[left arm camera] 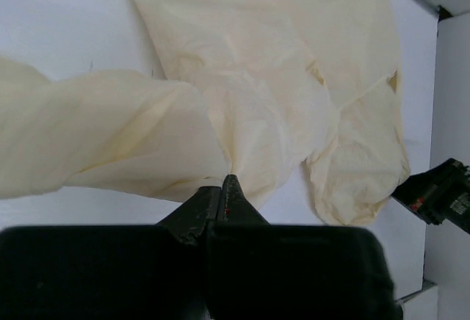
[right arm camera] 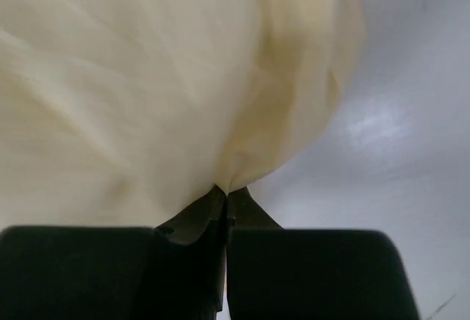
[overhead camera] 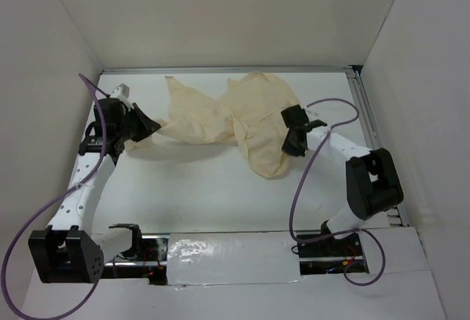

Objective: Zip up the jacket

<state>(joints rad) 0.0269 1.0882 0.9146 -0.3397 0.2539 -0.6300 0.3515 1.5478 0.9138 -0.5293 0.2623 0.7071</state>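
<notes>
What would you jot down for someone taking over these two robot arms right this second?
Left gripper: shut, pinching a fold of the jacket.
Right gripper: shut, pinching the jacket's other side.
Jacket: crumpled on the far half of the table, bunched between the arms.
Done: both grips are on the fabric; nothing visibly zipped.
Left: spread it flat, line up the front edges, zip it.

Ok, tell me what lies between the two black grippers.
The pale cream-yellow fabric jacket spans it, left gripper to right gripper, both shut on cloth; top external view shows it.
</notes>
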